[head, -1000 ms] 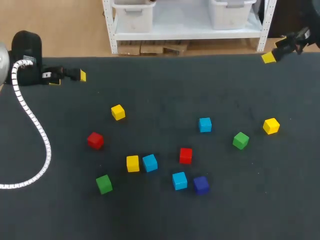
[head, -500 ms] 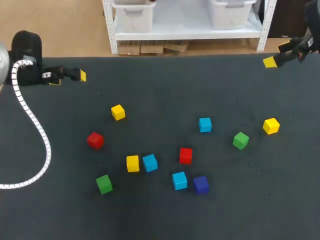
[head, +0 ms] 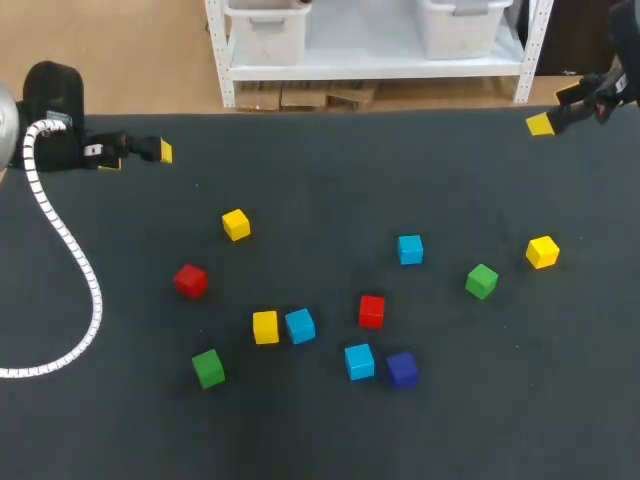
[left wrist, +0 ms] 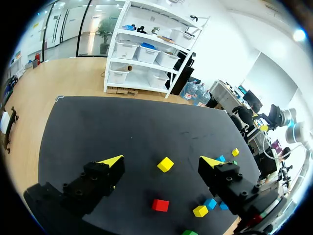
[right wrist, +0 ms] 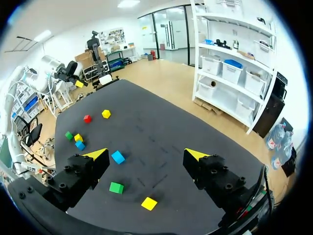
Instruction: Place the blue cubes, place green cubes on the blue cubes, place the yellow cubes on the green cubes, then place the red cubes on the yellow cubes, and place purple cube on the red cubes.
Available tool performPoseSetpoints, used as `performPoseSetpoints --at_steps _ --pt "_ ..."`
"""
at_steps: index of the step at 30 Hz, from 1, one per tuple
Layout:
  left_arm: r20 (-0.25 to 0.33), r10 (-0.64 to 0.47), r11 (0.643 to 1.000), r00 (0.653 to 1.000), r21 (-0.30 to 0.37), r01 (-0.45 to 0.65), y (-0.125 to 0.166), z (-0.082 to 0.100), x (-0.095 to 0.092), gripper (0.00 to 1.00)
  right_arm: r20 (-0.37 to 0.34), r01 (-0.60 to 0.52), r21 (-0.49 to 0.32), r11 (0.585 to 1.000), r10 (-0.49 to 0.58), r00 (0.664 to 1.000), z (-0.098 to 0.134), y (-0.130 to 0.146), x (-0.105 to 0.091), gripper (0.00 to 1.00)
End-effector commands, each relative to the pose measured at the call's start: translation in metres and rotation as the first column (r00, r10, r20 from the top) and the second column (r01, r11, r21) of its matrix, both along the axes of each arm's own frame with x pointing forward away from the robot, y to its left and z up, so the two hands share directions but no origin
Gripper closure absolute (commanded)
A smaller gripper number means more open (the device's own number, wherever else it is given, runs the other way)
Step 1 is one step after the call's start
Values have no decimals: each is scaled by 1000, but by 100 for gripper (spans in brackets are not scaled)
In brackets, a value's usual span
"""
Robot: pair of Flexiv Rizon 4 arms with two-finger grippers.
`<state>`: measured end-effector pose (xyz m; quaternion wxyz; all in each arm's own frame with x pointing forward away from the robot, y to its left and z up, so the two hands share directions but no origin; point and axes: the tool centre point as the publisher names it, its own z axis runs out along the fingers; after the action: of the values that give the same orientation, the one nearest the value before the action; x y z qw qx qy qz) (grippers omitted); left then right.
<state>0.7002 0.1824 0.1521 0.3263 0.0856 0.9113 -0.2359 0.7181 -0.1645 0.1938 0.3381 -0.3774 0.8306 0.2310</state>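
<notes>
While Both Arms Wait at the Far Corners, Eleven Cubes Lie Unstacked

Although the task calls for stacks, every cube sits singly on the dark table [head: 320, 180], none on top of another. At the table's far left edge the left gripper [left wrist: 161, 159] has its fingers spread wide with nothing between them. At the far right corner the right gripper [right wrist: 145, 152] is likewise released and empty.

On the left side, the far-left yellow cube [head: 236, 224] lies farthest back. The left red cube [head: 190, 281] is nearer and a little left of it, and the left green cube [head: 208, 368] is nearest of the three.

Toward the middle, the middle yellow cube [head: 265, 327] sits just beside the middle blue cube [head: 300, 325], on its left. Right of that pair is the middle red cube [head: 371, 311]. Nearer than it, the near blue cube [head: 359, 361] sits just beside the purple cube [head: 402, 369], which is on its right. The far blue cube [head: 410, 249] stands alone, beyond the middle red cube.

On the right side are the right green cube [head: 481, 281] and, farther back and to its right, the right yellow cube [head: 542, 251].

A white ribbed cable [head: 70, 260] from the left arm curves over the table's left side.
</notes>
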Motion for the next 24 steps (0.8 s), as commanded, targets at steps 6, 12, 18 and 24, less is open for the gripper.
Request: performPoseSetpoints --at_steps 6,12,18,24 --pt "6 -6 1000 1000 -9 6 2 -1 0 0 -133 -358 -422 833 334 933 18 44 -33 0" --pt "6 -6 1000 1000 -9 6 2 -1 0 0 -223 -534 -530 659 499 837 11 80 -57 0" --pt "6 -6 1000 1000 -9 6 2 -1 0 0 -327 -688 -587 427 652 684 -3 129 -91 0" --pt "6 -6 1000 1000 -9 6 2 -1 0 0 -411 -744 -609 277 691 594 -38 178 -124 0"
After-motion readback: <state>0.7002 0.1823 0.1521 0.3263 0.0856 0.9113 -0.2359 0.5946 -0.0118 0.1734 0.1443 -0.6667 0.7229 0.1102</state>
